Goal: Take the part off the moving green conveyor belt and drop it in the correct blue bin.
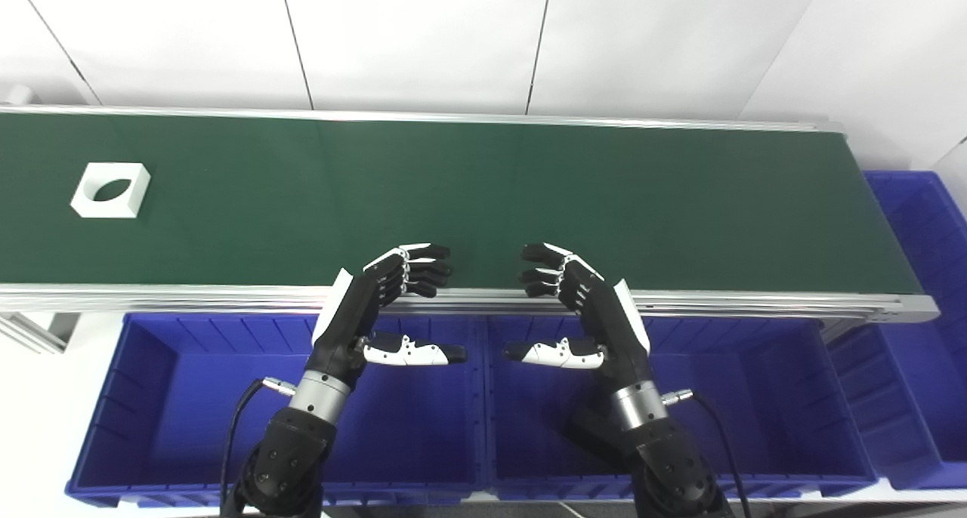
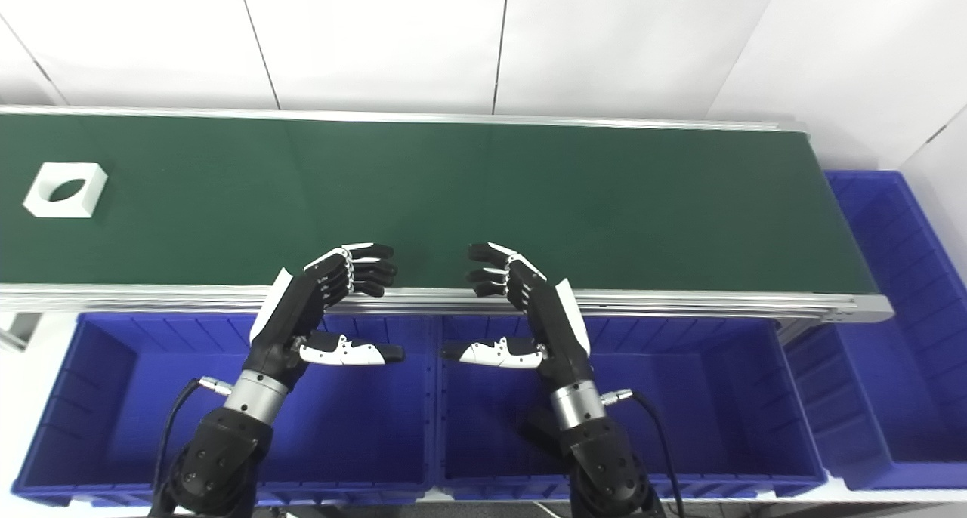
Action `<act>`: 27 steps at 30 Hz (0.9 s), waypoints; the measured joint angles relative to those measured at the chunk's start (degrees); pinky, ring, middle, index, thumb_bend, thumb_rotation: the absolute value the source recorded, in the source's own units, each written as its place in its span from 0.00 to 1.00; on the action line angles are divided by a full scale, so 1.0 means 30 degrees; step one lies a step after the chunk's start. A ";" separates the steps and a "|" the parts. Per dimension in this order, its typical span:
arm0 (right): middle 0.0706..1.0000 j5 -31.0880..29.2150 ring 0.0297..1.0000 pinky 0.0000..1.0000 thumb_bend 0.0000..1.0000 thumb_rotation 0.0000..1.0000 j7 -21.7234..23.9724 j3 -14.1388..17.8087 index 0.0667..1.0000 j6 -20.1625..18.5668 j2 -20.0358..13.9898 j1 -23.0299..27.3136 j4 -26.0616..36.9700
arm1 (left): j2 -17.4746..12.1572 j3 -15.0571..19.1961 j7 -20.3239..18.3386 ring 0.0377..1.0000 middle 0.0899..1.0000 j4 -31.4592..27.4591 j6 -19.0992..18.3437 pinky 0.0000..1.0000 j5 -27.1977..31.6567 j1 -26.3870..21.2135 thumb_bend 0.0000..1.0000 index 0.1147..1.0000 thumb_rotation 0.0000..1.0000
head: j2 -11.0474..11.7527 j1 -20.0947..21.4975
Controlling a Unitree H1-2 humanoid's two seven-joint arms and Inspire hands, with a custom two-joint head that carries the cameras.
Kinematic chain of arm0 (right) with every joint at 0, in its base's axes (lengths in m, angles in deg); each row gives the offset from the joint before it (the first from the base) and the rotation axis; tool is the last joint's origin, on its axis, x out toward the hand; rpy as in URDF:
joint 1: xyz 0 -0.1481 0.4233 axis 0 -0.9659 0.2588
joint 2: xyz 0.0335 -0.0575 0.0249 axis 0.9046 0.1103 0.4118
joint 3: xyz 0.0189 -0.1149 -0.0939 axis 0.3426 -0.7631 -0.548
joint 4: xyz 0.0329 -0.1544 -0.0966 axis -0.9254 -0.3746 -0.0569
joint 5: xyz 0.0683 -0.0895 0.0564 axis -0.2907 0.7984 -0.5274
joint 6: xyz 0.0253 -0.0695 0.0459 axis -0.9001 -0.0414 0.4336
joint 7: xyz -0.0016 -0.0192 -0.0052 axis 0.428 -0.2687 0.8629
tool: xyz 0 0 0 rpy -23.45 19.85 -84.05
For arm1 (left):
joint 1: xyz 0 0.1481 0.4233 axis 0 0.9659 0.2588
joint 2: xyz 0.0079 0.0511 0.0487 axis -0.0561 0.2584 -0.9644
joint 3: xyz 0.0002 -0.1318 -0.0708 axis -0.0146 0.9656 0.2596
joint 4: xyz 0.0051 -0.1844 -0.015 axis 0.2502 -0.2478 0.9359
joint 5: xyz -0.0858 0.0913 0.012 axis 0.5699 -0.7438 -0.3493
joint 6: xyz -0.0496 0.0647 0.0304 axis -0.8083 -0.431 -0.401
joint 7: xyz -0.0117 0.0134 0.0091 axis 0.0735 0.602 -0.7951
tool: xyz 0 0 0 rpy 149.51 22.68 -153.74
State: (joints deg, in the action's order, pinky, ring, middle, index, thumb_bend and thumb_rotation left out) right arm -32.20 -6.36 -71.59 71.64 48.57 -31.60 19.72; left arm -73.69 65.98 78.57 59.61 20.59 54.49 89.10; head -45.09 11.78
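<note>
So far, left eye view:
Part: white square plastic block with an oval hole through it (image 1: 110, 189), lying flat on the far left of the long dark green conveyor belt (image 1: 529, 201), well apart from both hands.
Left hand: black-and-white left hand (image 1: 381, 306) hovers over the belt's near aluminium rail (image 1: 755, 303), fingers spread and curled, thumb out, holding nothing.
Right hand: black-and-white right hand (image 1: 585, 310) mirrors it just beside, also spread and empty.
Progress: judged at the very start; nothing picked, nothing dropped. Reach, grasp, carry and release all remain.

Right eye view:
Part: same block, nearer the picture's left edge, untouched.
Bins: left blue plastic bin (image 2: 91, 382) and middle blue plastic bin (image 2: 718, 397) sit below the rail under the hands; a third blue bin (image 2: 899, 276) stands at the belt's right end. No part shows in any of them.
Correct bin: cannot tell; nothing marks them.
Writing: no brand, label or text readable in either view.
</note>
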 measured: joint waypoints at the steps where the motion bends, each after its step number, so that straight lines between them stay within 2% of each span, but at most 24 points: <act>1: 0.78 0.0000 0.70 0.66 0.86 0.19 0.0004 -0.0001 0.76 0.0000 0.0000 0.0000 0.0000 | 0.0000 -0.0001 0.0000 0.63 0.64 0.0000 0.0024 0.61 0.0000 0.0000 0.86 0.68 0.05 | 0.0000 0.0000; 27: 0.77 0.0047 0.70 0.64 0.86 0.20 0.0042 0.0002 0.76 0.0000 0.0022 -0.0162 -0.0233 | 0.0002 -0.0005 0.0008 0.64 0.64 0.0024 0.0055 0.62 -0.0014 0.0001 0.85 0.68 0.05 | 0.0205 -0.0029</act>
State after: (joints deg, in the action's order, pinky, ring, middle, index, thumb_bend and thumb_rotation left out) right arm -32.06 -6.23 -71.58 71.64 48.63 -32.08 19.02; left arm -73.68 65.97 78.59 59.68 20.75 54.45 89.10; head -44.47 11.69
